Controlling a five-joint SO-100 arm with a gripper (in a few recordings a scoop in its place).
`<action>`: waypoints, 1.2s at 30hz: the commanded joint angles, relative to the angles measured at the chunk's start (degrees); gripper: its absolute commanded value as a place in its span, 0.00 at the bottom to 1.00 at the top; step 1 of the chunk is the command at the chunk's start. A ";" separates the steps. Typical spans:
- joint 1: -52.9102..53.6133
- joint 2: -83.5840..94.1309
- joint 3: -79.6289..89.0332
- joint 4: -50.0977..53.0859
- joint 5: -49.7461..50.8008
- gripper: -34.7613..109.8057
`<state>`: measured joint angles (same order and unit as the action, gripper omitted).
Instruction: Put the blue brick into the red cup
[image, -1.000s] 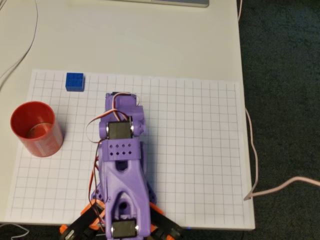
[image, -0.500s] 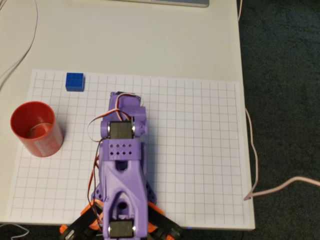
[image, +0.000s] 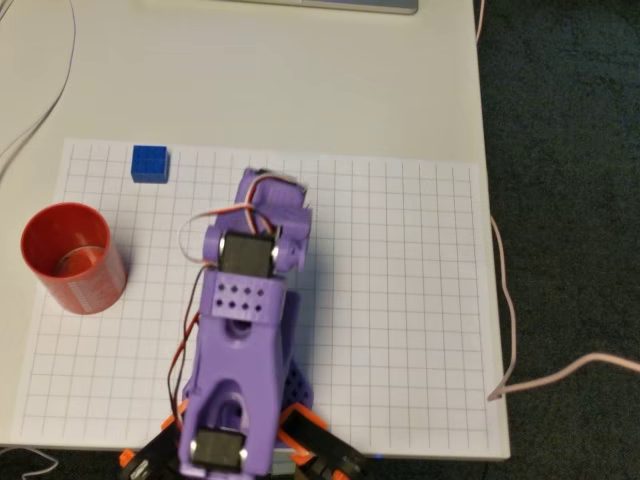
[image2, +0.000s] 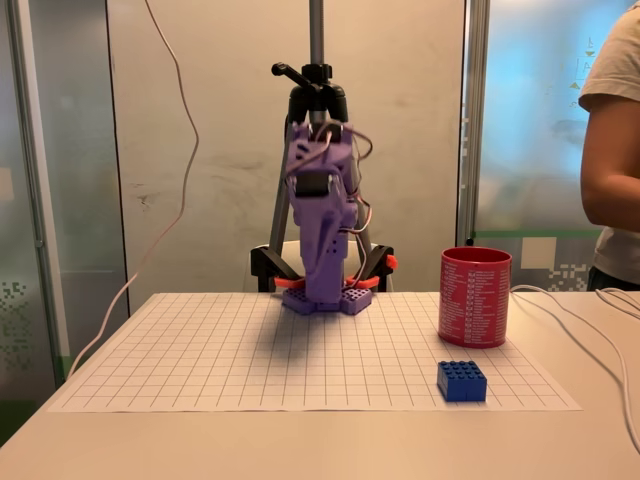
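White gridded surface (image: 400, 300) carries the blue brick (image: 149, 163), light, stiff, best pinched across flat sides, near the red cup (image: 72, 258); whether the tool is spread, I cannot tell.

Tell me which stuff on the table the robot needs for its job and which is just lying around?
Needed for the job:
- blue brick, sitting on the grid sheet
- red cup, standing upright, apart from the brick
- purple arm, folded up and holding nothing

Just lying about:
- grid sheet
- pale cable at the table edge
- tripod
- a person's arm
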<state>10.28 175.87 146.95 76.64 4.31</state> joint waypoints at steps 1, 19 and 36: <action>2.29 -13.89 -20.83 3.25 -0.53 0.24; -38.67 -62.31 -49.04 12.92 1.49 0.24; -45.35 -88.24 -58.36 -2.90 37.00 0.24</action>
<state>-33.31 88.59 95.36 74.09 39.20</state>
